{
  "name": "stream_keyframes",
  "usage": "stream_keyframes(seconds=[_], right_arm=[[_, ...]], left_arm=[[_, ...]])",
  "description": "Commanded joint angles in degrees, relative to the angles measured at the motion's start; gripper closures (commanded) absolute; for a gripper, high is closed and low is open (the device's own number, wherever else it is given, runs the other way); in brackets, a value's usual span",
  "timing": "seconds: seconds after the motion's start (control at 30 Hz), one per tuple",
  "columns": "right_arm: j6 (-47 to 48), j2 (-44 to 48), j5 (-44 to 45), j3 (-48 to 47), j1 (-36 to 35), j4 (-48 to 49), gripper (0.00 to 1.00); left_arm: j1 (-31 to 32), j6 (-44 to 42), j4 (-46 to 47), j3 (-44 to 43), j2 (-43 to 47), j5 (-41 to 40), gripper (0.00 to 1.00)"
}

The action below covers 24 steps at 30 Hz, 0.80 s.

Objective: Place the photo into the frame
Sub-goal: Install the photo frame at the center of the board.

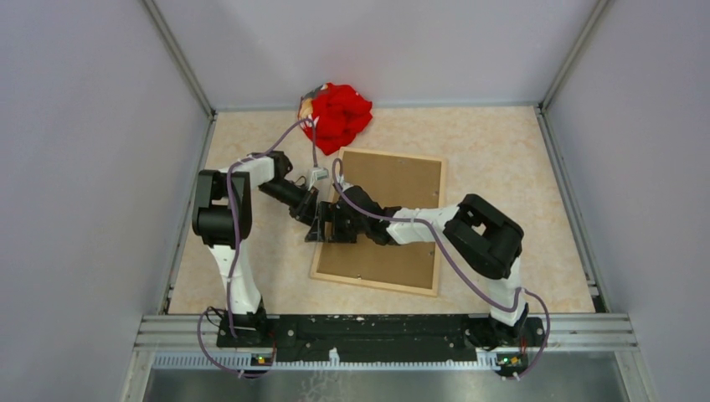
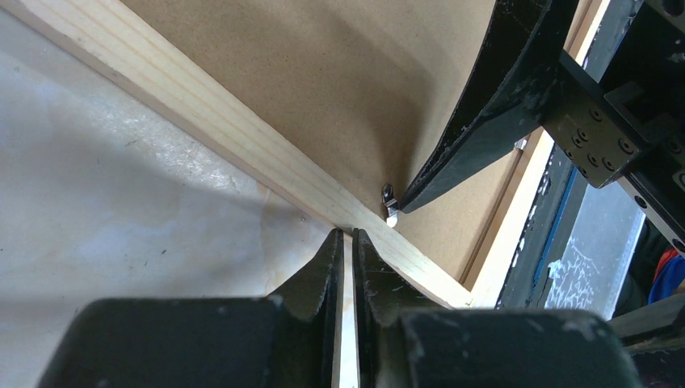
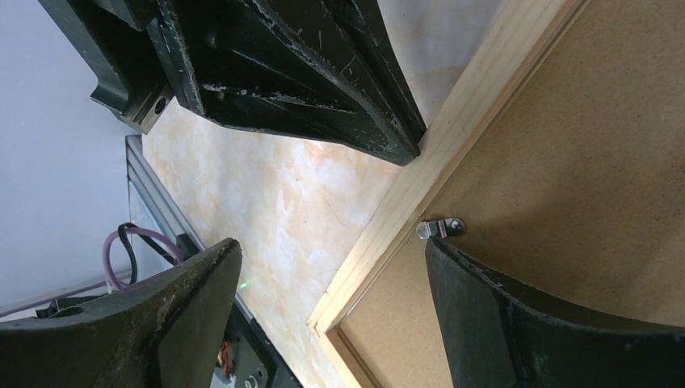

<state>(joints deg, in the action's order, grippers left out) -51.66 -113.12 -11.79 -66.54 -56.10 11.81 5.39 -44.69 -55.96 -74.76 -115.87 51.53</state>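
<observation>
Lying back-up in the middle of the surface (image 1: 502, 167), the frame (image 1: 393, 155) shows its brown backing board (image 2: 323, 81). Left claw (image 2: 347, 234) is nearly closed, with only a slit between its fingers. Its tips are at the frame's left rail, and nothing is visibly gripped. Right claw (image 3: 331, 246) is spread wide astride that same rail, holding nothing. One finger is over the bare surface and the other over the board, just beside a small metal clip (image 3: 440, 228). A red cloth (image 1: 339, 113) sits at the far edge.
</observation>
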Motion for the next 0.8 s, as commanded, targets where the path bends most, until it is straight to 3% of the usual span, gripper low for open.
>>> stream_keyframes(seconds=[0.0,0.77], right_arm=[[-0.48,-1.73,1.99,-1.48,-0.87,0.97,0.16],[-1.04,-2.46,3.75,-1.47,-0.87,2.51,0.16]], left_arm=[[0.5,-1.5,1.56,1.34,0.91,0.25,0.88],[0.59,-2.15,1.04,1.46,1.15,0.55,0.88]])
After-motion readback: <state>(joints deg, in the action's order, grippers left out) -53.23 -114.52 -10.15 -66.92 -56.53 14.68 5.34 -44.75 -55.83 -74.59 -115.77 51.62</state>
